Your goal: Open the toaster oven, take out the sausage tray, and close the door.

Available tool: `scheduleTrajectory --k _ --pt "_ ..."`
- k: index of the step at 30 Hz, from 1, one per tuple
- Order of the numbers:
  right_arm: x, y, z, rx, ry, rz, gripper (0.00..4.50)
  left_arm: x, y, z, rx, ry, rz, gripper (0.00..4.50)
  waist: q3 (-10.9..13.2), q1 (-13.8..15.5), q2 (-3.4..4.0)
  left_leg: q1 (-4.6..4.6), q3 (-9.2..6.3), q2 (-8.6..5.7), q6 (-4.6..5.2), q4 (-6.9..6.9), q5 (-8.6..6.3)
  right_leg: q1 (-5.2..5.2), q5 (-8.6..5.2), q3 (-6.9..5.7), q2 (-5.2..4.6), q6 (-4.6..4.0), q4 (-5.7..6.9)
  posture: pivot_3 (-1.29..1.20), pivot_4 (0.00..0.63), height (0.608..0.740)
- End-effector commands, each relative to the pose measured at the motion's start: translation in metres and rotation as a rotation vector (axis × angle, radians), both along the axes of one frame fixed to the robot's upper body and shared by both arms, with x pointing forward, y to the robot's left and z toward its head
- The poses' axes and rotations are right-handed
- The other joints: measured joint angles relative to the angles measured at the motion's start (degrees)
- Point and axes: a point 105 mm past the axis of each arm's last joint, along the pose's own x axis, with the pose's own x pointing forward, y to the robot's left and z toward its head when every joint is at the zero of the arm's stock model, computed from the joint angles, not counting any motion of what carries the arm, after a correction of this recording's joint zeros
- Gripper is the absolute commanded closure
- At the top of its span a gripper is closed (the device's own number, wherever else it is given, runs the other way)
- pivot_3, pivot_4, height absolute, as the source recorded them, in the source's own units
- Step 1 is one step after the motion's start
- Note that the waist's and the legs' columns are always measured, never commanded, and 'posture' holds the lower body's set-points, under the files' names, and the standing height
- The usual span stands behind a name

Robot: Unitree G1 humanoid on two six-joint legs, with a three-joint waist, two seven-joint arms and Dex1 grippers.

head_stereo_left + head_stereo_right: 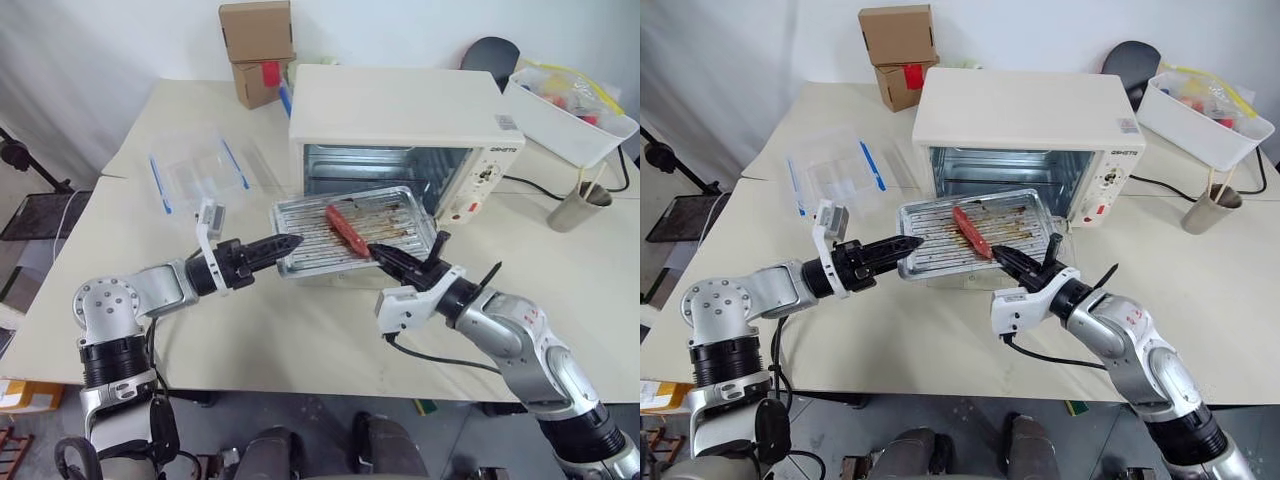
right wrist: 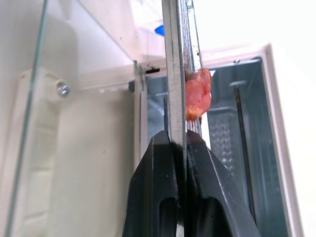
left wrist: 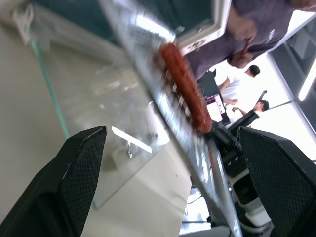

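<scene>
Left eye view, from left to right: a clear plastic container (image 1: 195, 172) with blue clips lies on the bench (image 1: 120, 290), and two cardboard boxes (image 1: 257, 50) stand at the far edge. Nearer, the left gripper (image 1: 283, 243) points level at the left edge of the sausage tray (image 1: 352, 232); in the left wrist view its jaws stand wide apart with the tray's edge between them. The tray, carrying one red sausage (image 1: 345, 228), is held up in front of the toaster oven (image 1: 405, 135), above the door (image 1: 970, 277), which lies folded down flat. The right gripper (image 1: 381, 255) has its jaws clamped tight on the tray's near rim, seen edge-on in the right wrist view. Further right sit a metal cup (image 1: 578, 207) and a white bin (image 1: 568, 115).
</scene>
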Motion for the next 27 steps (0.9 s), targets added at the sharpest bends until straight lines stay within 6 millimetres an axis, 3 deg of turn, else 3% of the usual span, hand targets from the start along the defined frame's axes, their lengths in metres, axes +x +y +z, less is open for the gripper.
scheduleTrajectory --k 1,6,14,15,20,27 --pt "-0.005 0.007 0.007 0.013 -0.02 0.063 4.5 0.0 0.0 0.009 -0.063 0.003 0.01 0.63 0.0 0.0 0.0 0.0 0.0 0.0 0.0 0.0 0.0 0.0 0.0 0.0 0.0 0.0 0.0 0.0 0.15 0.74" --pt "-0.004 0.007 0.006 0.007 -0.014 0.083 4.5 0.001 0.0 0.011 -0.096 0.029 0.024 1.91 0.0 0.0 0.0 0.01 0.01 0.0 -0.01 0.0 0.0 -0.01 0.0 0.01 0.01 0.0 0.01 0.0 0.15 0.74" --pt "-0.005 0.006 0.006 0.084 0.065 0.101 4.5 -0.002 0.005 0.001 -0.131 0.128 0.044 4.42 0.0 0.0 0.0 0.05 0.02 0.0 -0.03 0.0 0.0 0.0 0.0 0.04 0.02 0.0 0.05 0.0 0.15 0.74" --pt "-0.005 0.006 0.006 0.094 0.075 0.101 4.5 -0.002 0.005 -0.001 -0.137 0.142 0.051 4.47 0.0 0.0 0.0 0.05 0.01 -0.01 -0.03 0.0 0.0 0.01 0.0 0.04 0.01 0.0 0.04 0.0 0.15 0.74" --pt "-0.003 0.001 0.007 0.093 0.085 0.088 3.04 0.001 0.01 -0.002 -0.198 0.212 0.109 4.5 0.0 0.0 0.0 0.08 0.01 -0.01 -0.04 0.0 -0.01 0.02 0.0 0.07 -0.01 -0.01 0.06 0.0 0.15 0.74" --pt "-0.003 -0.029 0.004 0.098 0.131 0.025 0.67 -0.002 0.034 -0.004 -0.281 0.236 0.192 4.5 0.0 0.2 -0.02 0.09 0.02 -0.05 -0.05 0.01 -0.01 0.05 0.0 0.09 -0.01 -0.01 0.05 0.0 0.15 0.74"
